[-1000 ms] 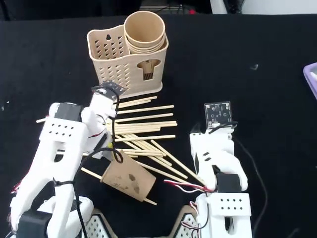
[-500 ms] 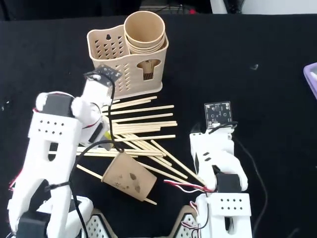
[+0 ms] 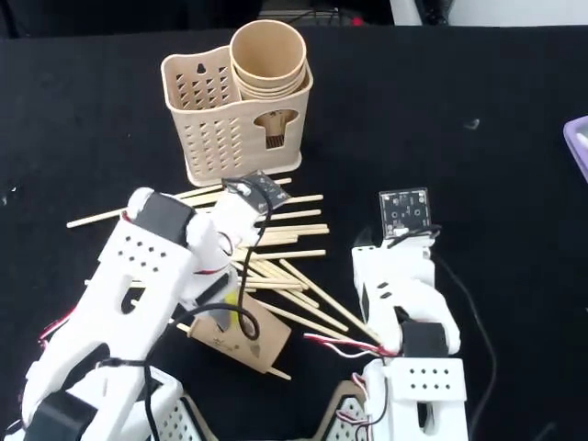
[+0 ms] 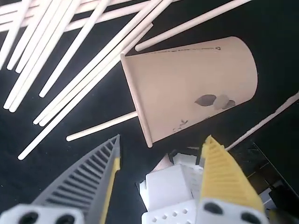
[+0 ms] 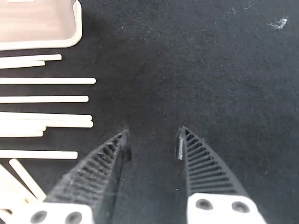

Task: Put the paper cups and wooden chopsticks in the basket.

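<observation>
Paper cup on side, tan, leaf-printed

- Basket: smooth beige plastic, perforated.
- Paper cup: matt brown paper, printed with leaves.
- Chopsticks: pale bare wood.
- Table: matt black cloth.
- Left tool: ribbed matt plastic.

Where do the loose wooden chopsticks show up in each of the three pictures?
High view: the wooden chopsticks lie scattered mid-table, between the basket and the tipped paper cup.
Left wrist view: they fan out beside the paper cup, at its rim end.
Right wrist view: their ends lie in rows next to the basket corner.
Landmarks: the paper cup links high and left wrist views; the basket links high and right wrist views.
</observation>
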Motion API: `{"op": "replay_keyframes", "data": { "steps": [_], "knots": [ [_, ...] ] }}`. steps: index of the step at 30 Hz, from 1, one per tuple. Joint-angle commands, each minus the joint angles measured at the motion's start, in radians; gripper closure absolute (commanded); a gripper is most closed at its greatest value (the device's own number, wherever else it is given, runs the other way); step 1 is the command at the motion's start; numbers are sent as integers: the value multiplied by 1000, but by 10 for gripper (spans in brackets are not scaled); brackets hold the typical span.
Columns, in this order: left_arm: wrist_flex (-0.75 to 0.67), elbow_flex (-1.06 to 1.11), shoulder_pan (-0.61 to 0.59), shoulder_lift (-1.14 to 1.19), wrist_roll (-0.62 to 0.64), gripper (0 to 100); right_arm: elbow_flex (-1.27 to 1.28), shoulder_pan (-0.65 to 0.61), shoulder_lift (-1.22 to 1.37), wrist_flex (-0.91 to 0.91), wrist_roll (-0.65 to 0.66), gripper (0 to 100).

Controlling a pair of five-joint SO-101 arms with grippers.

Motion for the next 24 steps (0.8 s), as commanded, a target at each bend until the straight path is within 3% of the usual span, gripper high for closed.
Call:
{"op": "replay_keyframes", "data": {
  "steps": [1, 11, 19, 21, 24],
  "knots": [
    [12, 5, 8, -25, 2, 723, -5, 12, -13, -17, 0, 832],
    [-155, 214, 18, -34, 2, 723, -5, 12, -13, -17, 0, 832],
    [-170, 243, 19, -34, 0, 723, -5, 12, -13, -20, 0, 832],
    [-169, 242, 19, -34, 5, 759, -5, 12, -13, -20, 0, 832],
    [-167, 240, 19, -34, 8, 902, -5, 12, -13, -20, 0, 832]
  ]
}}
